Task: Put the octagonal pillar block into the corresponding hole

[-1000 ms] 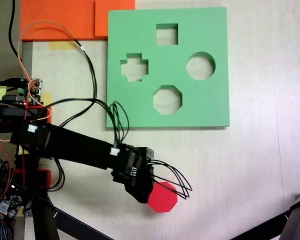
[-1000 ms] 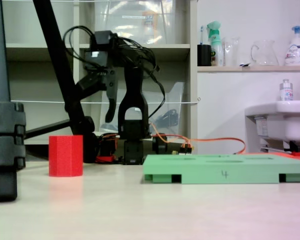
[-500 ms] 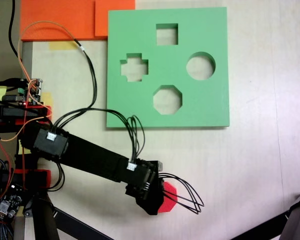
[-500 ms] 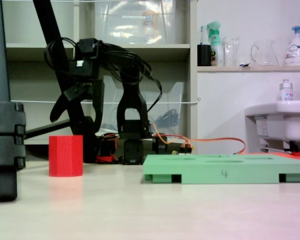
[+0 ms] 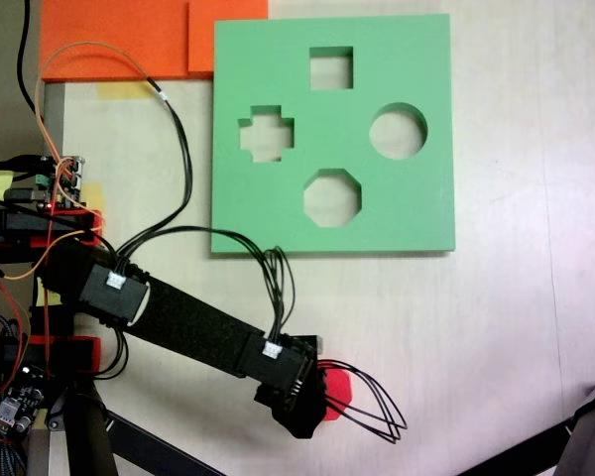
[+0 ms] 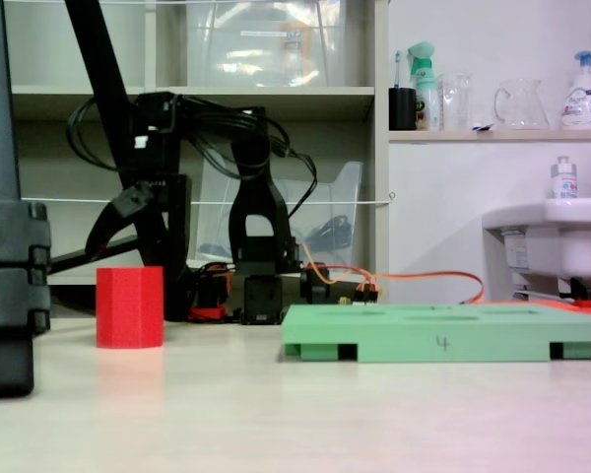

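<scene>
I see the gripper [image 6: 138,232] spread open just above the octagonal pillar block [image 6: 130,306], which stands upright on the table [image 5: 535,327] (mostly hidden from above), well apart from the green board's eight-sided hole [image 5: 332,197].

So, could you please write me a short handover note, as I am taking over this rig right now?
Claw: spread open above the red octagonal block, holding nothing; in the top-down fixed view the arm covers most of the block.
Block: standing on the table, left of the green board in the side fixed view, untouched.
Octagonal hole: empty, as are the board's other cutouts.
Done: approach only.
Left: lower, grasp the block, carry it to the octagonal hole, insert.
</scene>
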